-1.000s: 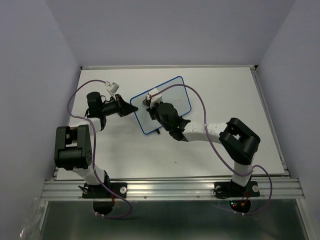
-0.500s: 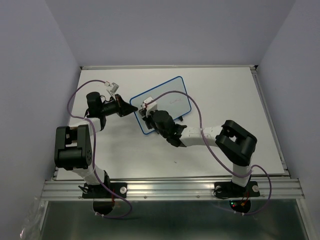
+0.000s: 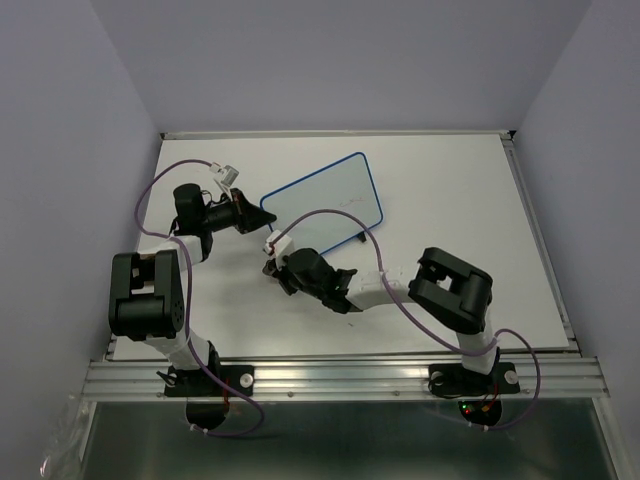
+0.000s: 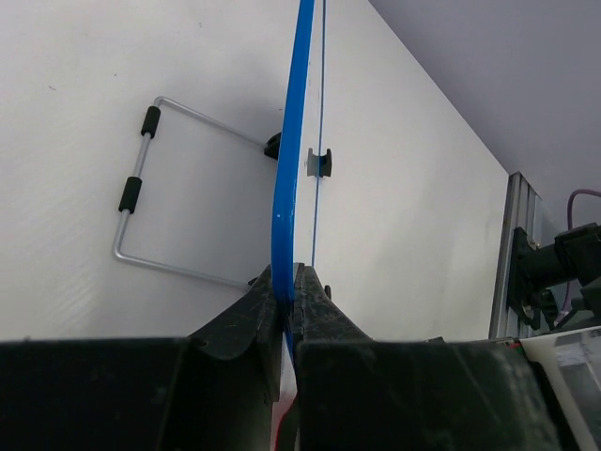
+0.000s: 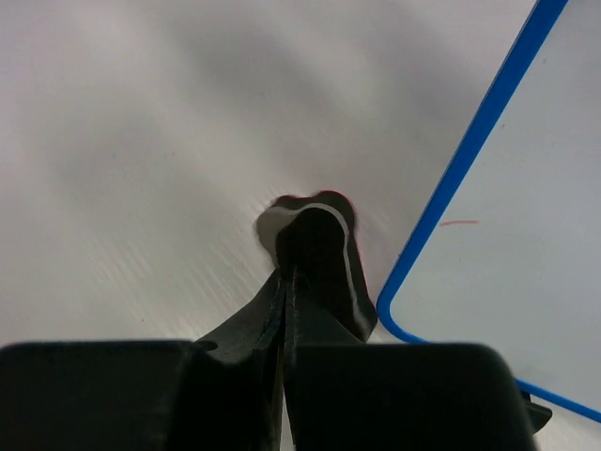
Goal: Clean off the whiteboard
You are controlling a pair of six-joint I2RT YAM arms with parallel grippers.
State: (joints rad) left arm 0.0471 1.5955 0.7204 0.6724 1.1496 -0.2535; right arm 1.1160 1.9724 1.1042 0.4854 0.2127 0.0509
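Faintly, a red stroke [image 5: 459, 224] shows on the whiteboard [image 3: 330, 190]; left gripper [image 4: 289, 274] pinches its blue edge, right gripper [image 5: 302, 225] shut beside it.

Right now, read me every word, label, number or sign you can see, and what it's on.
None can be read. The whiteboard bears only a short red marker stroke, no letter or digit.

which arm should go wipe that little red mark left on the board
Right. The left gripper is clamped on the board's blue edge, steadying it. The right gripper sits shut just off the board's corner, with the small red mark close ahead, so it is likely better placed to wipe.
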